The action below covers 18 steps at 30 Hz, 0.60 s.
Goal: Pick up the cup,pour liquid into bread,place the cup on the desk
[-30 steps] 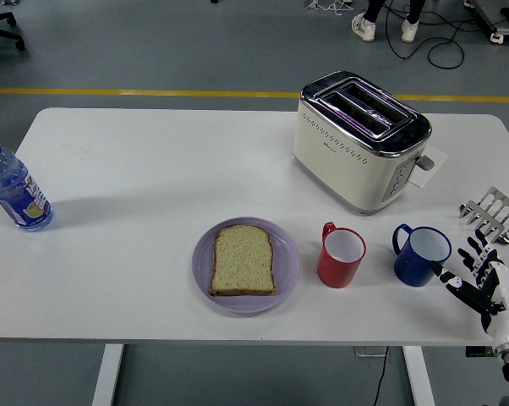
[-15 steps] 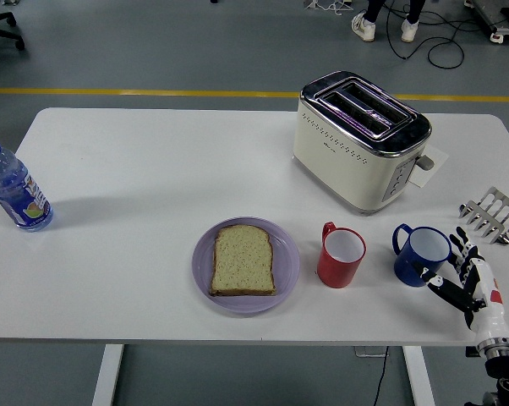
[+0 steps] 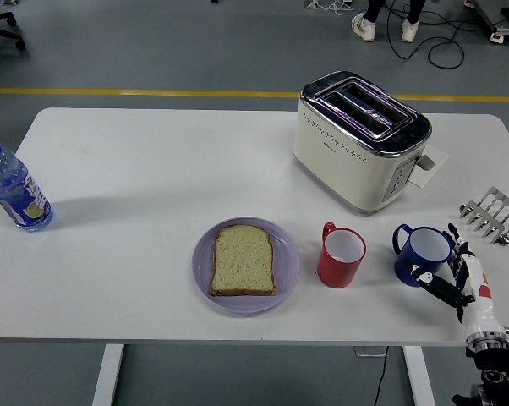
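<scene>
The white table [image 3: 153,194] carries everything; the landmark here is the cream toaster [image 3: 361,139] at its far right. In front of the toaster and a little left stands the red cup [image 3: 342,256], and left of that the lilac plate [image 3: 202,266] with the slice of bread [image 3: 243,260]. In front of the toaster and slightly right sits the blue cup [image 3: 423,254], upright, its handle turned left toward the red cup. Far to the toaster's left, at the table's edge, is a water bottle [image 3: 13,188]; a metal toast rack [image 3: 492,213] lies to its right.

The right hand [image 3: 457,271] is beside the blue cup on its right, fingers spread around the wall, the thumb at the near side. Whether they already press on the cup cannot be told; nothing looks lifted.

The step in hand appears to be the grasp. It would go best with the fingers closing evenly round the cup's body, clear of the rim, and the cup kept level on the lift, since the red cup stands near on the path to the bread.

Whether the blue cup holds liquid is not visible. The right forearm is cut off at the lower corner, and the left arm is out of view.
</scene>
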{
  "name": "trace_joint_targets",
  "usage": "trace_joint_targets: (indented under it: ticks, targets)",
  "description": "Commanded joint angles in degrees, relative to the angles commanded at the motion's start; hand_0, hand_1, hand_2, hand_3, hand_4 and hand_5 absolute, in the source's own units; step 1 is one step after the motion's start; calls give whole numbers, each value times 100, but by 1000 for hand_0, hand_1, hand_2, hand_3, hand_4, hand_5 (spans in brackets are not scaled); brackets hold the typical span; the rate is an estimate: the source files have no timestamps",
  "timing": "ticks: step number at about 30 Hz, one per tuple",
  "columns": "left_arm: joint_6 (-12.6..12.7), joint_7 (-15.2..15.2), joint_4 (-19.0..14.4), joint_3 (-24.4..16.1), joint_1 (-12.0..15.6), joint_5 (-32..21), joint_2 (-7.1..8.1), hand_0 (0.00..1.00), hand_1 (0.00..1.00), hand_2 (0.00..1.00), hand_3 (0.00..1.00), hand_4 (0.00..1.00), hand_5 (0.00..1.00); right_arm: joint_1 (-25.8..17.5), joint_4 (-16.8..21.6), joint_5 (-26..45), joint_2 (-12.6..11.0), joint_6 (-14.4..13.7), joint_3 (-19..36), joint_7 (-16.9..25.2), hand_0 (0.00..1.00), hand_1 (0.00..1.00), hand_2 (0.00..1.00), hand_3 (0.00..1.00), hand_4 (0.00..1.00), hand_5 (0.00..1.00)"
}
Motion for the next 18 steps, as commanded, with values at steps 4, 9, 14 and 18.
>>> trace_joint_targets:
  ticks: [4, 9, 14, 18]
  targets:
    - [0, 0, 0, -4, 5, -12, -3, 634, 645, 653, 505, 240, 852, 60, -116, -23, 46, -77, -54, 9, 948, 869, 960, 998, 998, 122]
    - [-1, 0, -1, 15, 12, -16, -1, 634, 645, 653, 505, 240, 852, 207, -333, 22, 130, -209, -126, 44, 948, 869, 960, 998, 998, 122]
    - [-1, 0, -1, 16, 13, -26, 0, 634, 644, 653, 506, 240, 853, 316, -506, 146, 183, -196, -193, 102, 944, 861, 958, 998, 998, 107]
    - [-1, -1, -2, 5, 9, -31, 1, 634, 645, 653, 506, 240, 853, 400, -652, 231, 207, -211, -247, 178, 938, 853, 954, 998, 998, 108]
